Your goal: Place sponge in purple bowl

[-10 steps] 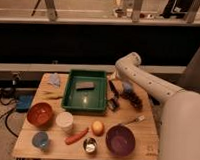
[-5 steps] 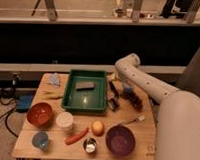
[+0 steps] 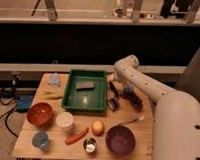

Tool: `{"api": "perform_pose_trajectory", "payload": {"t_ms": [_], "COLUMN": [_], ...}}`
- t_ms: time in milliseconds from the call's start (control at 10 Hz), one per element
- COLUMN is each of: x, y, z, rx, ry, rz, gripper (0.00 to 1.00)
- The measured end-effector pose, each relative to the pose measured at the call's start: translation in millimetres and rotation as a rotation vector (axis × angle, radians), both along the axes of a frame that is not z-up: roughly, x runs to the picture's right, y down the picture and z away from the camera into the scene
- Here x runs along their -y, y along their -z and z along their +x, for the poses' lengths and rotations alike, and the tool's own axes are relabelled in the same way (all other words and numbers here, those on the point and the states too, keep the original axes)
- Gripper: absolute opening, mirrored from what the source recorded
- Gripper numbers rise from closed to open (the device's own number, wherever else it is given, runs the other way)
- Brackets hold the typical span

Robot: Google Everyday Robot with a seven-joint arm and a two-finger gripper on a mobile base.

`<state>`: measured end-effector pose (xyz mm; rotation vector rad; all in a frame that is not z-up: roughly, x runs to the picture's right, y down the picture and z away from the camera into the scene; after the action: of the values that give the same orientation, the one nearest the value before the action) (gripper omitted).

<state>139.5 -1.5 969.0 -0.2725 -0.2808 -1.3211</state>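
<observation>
The single camera view looks down on a wooden surface (image 3: 126, 126) crowded with kitchen things, with the robot's white arm (image 3: 143, 86) reaching in from the 3 o'clock side. The arm bends at an elbow near the back edge, and its claw, mostly hidden under the arm's end, hangs low over the surface by the back right corner of the green tray (image 3: 85, 91); its fingers stand apart and hold nothing. The tray sits toward the middle back of the surface, and a flat grey-brown block (image 3: 84, 85) lies inside it. The purple bowl (image 3: 120, 140) stands near the front edge at about 5 o'clock from the tray, well apart from the claw, and looks empty. A small light-blue patch (image 3: 128, 88) just beside the arm, at about 4 o'clock from the claw, may be the sponge, though it is too small to be sure. At 10 o'clock from the tray lies a thin light-blue cloth (image 3: 54, 79). An orange-red bowl (image 3: 40, 114) sits at the tray's 8 o'clock, with a white cup (image 3: 65, 121) beside it and a blue cup (image 3: 40, 139) in front of it. Between the white cup and the purple bowl lie a carrot (image 3: 76, 136), an orange fruit (image 3: 97, 127) and a small metal cup (image 3: 90, 144). A dark bunch of grapes (image 3: 136, 100) lies at the claw's 4 to 5 o'clock.
</observation>
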Motion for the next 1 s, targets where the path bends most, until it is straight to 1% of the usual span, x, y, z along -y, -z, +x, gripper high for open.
{"api": "perform_pose_trajectory", "payload": {"t_ms": [100, 400, 700, 800, 900, 1000], "x": [-0.7, 6.4, 16.4, 17.5, 17.5, 16.1], "y": [-2.1, -7.7, -17.7, -21.0, -24.2, -26.9], "z": [-0.2, 10.1, 61.7, 70.6, 74.2, 81.5], "rx": [0.002, -0.039, -0.078, -0.075, -0.059, -0.045], "ry": [0.0, 0.045, 0.109, 0.126, 0.143, 0.161], "rz": [-0.001, 0.025, 0.058, 0.061, 0.06, 0.05], "gripper": [0.8, 0.8, 0.8, 0.8, 0.8, 0.8]}}
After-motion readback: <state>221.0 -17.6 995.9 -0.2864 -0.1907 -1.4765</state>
